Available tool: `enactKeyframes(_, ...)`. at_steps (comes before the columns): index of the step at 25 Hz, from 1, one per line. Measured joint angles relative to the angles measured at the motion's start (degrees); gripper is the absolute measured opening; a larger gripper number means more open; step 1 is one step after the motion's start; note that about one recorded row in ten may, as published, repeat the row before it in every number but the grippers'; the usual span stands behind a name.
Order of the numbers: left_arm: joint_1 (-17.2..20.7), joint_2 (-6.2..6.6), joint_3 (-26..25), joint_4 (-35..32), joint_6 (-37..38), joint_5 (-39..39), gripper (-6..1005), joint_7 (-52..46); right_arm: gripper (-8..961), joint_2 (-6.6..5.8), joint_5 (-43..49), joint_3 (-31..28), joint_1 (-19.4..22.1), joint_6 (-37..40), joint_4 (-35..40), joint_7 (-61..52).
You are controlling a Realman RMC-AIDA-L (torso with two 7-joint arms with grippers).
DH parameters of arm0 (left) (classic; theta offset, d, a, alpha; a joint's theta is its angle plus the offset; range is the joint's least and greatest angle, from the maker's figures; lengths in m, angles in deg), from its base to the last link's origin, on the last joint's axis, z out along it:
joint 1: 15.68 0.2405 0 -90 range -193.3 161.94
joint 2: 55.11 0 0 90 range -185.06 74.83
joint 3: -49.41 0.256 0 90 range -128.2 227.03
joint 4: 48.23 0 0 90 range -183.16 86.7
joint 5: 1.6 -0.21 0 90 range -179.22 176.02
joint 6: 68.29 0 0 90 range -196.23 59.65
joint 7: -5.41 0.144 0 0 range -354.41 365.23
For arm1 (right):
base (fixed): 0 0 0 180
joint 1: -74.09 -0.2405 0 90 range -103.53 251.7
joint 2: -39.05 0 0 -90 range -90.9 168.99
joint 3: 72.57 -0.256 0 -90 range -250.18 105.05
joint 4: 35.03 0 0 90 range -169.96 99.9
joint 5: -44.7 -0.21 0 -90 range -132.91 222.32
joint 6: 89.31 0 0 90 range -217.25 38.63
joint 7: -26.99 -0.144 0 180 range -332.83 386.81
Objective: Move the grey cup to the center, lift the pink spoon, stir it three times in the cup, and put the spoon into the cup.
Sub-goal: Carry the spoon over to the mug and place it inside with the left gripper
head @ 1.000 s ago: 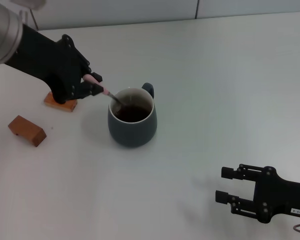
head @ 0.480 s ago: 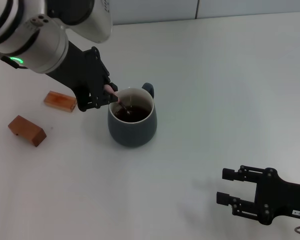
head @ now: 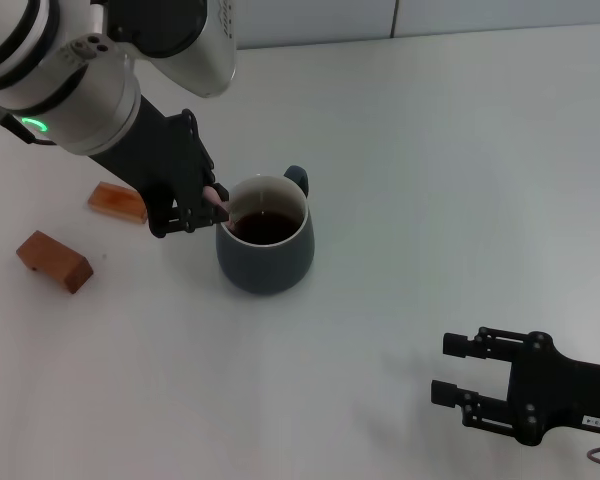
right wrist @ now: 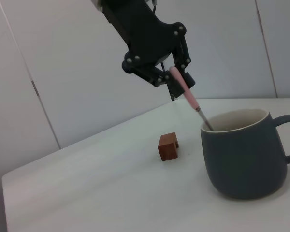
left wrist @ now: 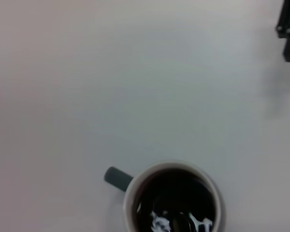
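Clamping the pink spoon (right wrist: 185, 94), the left pincer (head: 202, 205) hovers beside the grey cup (head: 265, 247), bowl dipped inside; the right pincer (head: 458, 372) rests apart, open.

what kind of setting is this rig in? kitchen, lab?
Most likely a lab test bench, not a kitchen: a bare white table against plain pale wall panels, with only the grey cup and two brown wooden blocks as props.
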Motion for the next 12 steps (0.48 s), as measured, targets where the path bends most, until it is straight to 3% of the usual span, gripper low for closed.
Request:
enactKeyframes(7, -0.1, 0.0, 0.3, 0.3, -2.3, 3.6, 160, 0.1, 632, 0.06, 0.0, 0.0, -0.1, 0.0, 0.0, 0.0)
enactKeyframes(12, -0.3, 0.0, 1.0, 2.6, -5.7, 2.0, 162, -0.1, 632, 0.09, 0.0, 0.0, -0.1, 0.0, -0.1, -0.3)
